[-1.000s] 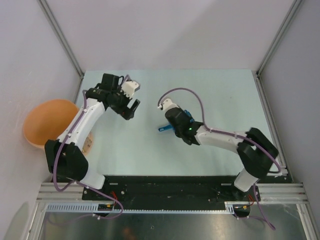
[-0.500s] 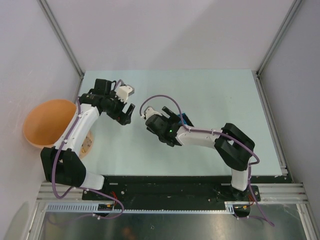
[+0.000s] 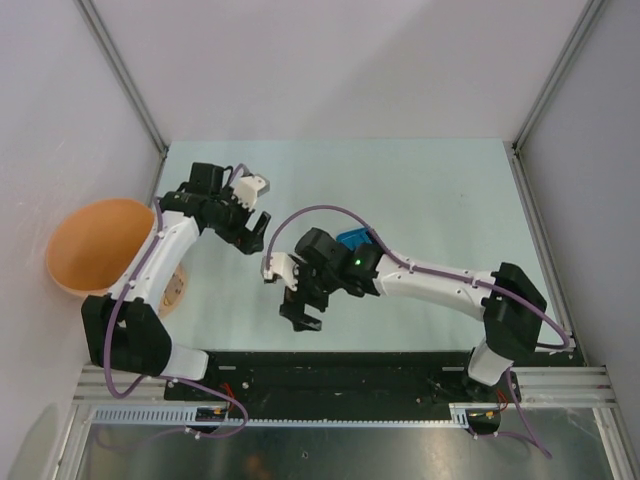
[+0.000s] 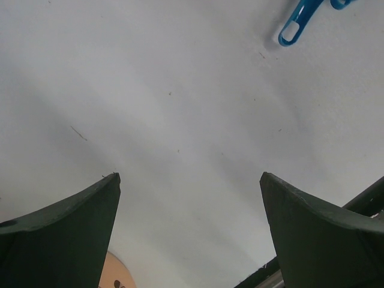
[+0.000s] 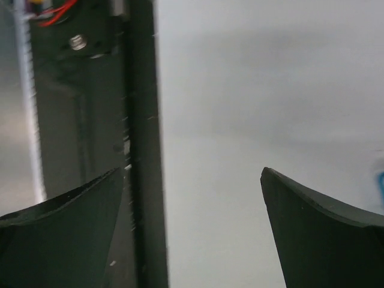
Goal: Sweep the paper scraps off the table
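No paper scraps show in any view. The pale green table (image 3: 440, 200) lies bare around both arms. My left gripper (image 3: 256, 232) hovers over the table's left part, open, with nothing between its fingers (image 4: 66, 234). My right gripper (image 3: 300, 312) is over the near edge at mid-table, also open and empty; its wrist view has one finger (image 5: 66, 240) over the black rail strip (image 5: 141, 150) and the other over the table (image 5: 240, 90). A blue plastic tool (image 3: 352, 238) lies on the table, mostly hidden under my right arm. Its looped handle end (image 4: 297, 24) shows in the left wrist view.
An orange bowl (image 3: 100, 245) sits at the table's left edge, beside my left arm. Grey walls and metal rails frame the table. The black rail strip (image 3: 340, 365) and the arm bases run along the near edge.
My right gripper has opened and let go of the blue tool, then swung left and toward the near edge. My left gripper shifted slightly toward the near edge and stayed open.
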Motion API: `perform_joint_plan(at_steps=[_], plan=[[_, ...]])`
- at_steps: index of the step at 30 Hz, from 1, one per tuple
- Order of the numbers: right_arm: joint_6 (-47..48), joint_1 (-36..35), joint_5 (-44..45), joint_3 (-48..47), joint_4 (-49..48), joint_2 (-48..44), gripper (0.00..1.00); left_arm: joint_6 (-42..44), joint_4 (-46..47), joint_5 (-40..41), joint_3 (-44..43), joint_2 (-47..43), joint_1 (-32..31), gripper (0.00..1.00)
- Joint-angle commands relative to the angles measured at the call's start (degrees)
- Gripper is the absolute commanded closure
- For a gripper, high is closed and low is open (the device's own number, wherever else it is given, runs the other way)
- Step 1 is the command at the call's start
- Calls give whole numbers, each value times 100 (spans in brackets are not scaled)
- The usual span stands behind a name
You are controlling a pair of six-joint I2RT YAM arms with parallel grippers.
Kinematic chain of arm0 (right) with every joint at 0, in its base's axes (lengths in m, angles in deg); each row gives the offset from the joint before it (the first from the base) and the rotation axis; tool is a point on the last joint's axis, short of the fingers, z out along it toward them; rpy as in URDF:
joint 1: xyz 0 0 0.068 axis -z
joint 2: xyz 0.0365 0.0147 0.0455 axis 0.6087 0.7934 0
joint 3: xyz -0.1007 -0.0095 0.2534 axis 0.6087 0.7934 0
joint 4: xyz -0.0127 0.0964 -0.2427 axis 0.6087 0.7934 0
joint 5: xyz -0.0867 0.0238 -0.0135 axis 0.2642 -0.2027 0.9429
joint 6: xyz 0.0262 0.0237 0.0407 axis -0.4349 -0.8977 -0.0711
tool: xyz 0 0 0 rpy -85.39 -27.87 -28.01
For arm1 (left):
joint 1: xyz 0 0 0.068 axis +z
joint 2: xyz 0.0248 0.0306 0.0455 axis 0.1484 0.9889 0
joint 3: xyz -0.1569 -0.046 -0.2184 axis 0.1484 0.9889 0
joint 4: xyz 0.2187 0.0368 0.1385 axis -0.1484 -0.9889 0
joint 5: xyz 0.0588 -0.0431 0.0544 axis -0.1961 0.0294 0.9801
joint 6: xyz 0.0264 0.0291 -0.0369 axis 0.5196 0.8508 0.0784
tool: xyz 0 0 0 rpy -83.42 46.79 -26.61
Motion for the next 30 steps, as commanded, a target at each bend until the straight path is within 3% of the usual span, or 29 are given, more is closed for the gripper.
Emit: perform_joint_plan(at_steps=[1, 5, 9, 14, 16, 21, 23, 27, 28, 30], plan=[[217, 520, -1895, -118, 1290, -129, 0, 155, 214, -308, 314, -395, 40, 0], [-19, 1363, -1984, 189, 1880, -312, 0, 304, 355, -238, 718, -632, 40, 0], [-669, 2338, -1291, 637, 1784, -759, 0, 533, 521, -141, 1315, -922, 49, 0], [-1829, 4271, -490, 1339, 1328, -1314, 0, 876, 662, 210, 1931, -1422, 58, 0], [-2182, 4973, -306, 1612, 1170, -1648, 0, 736, 908, 525, 2221, -1564, 67, 0], [-2542, 5627, 1035, 2421, 432, -2474, 0, -239, 1950, 1502, 2896, -2082, 58, 0], [-2587, 5793, 1390, 2745, -375, -3001, 0, -810, 2593, 1372, 3275, -2319, 67, 0], [-2482, 6031, 1951, 4350, -2755, -3941, 0, -1399, 5233, 1151, 4644, -3136, 58, 0], [-2473, 6049, 2128, 4591, -3674, -4056, 0, -1487, 5624, 1281, 4787, -3112, 58, 0], [-2411, 6058, 2688, 5030, -4444, -4189, 0, -1506, 6641, 1484, 5120, -2954, 58, 0]])
